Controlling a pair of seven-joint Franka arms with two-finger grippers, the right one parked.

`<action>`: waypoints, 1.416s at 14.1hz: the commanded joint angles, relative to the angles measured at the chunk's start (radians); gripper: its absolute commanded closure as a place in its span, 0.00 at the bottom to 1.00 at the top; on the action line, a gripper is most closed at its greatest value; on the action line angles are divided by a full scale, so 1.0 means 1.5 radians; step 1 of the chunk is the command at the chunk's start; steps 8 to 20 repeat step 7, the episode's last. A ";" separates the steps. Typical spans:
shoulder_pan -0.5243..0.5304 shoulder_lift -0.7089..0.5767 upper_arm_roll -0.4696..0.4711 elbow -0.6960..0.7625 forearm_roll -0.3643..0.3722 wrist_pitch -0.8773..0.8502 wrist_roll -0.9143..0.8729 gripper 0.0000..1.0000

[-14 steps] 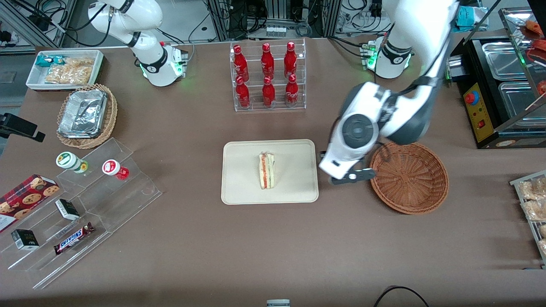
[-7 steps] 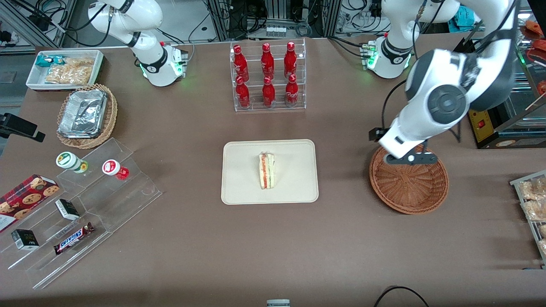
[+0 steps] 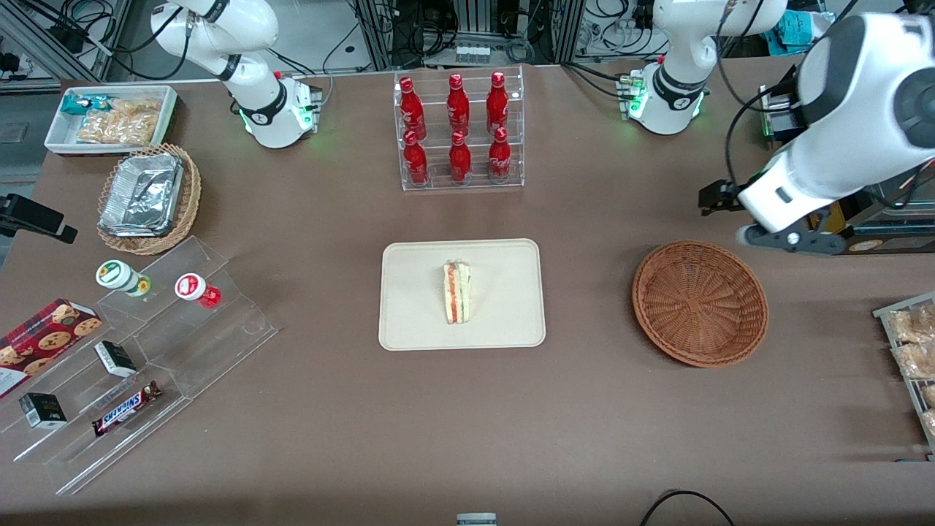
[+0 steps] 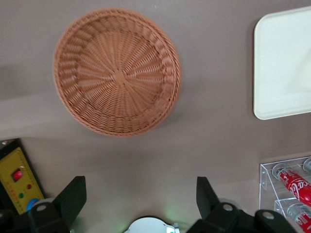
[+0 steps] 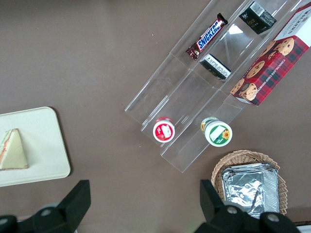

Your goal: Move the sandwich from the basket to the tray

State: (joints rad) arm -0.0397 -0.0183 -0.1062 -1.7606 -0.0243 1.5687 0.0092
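Note:
The sandwich (image 3: 457, 292), a pale wedge with red and green layers, lies on the middle of the cream tray (image 3: 416, 321); the right wrist view also shows the sandwich (image 5: 12, 150) on the tray (image 5: 46, 145). The reddish-brown wicker basket (image 3: 700, 343) stands beside the tray toward the working arm's end, with nothing in it. My gripper (image 3: 792, 241) hangs high above the table, farther from the front camera than the basket. In the left wrist view the gripper (image 4: 140, 194) is open with nothing between its fingers (image 4: 73, 196), and the basket (image 4: 163, 104) and a tray (image 4: 284, 68) corner show below.
A clear rack of red bottles (image 3: 459, 131) stands farther from the front camera than the tray. A black control box (image 3: 822, 193) sits close to my gripper. A wire rack of pastries (image 3: 909, 351), a stepped acrylic shelf (image 3: 146, 351) and a foil-filled tan basket (image 3: 150, 197) line the table's ends.
My gripper has swung from beside the tray, over the basket, and up toward the working arm's end of the table. The sandwich has stayed put on the tray.

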 commanded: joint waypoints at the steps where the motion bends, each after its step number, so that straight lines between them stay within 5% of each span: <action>1: 0.032 -0.008 -0.006 0.036 0.002 -0.018 0.020 0.00; 20: 0.037 -0.012 0.032 0.067 0.026 -0.019 0.012 0.00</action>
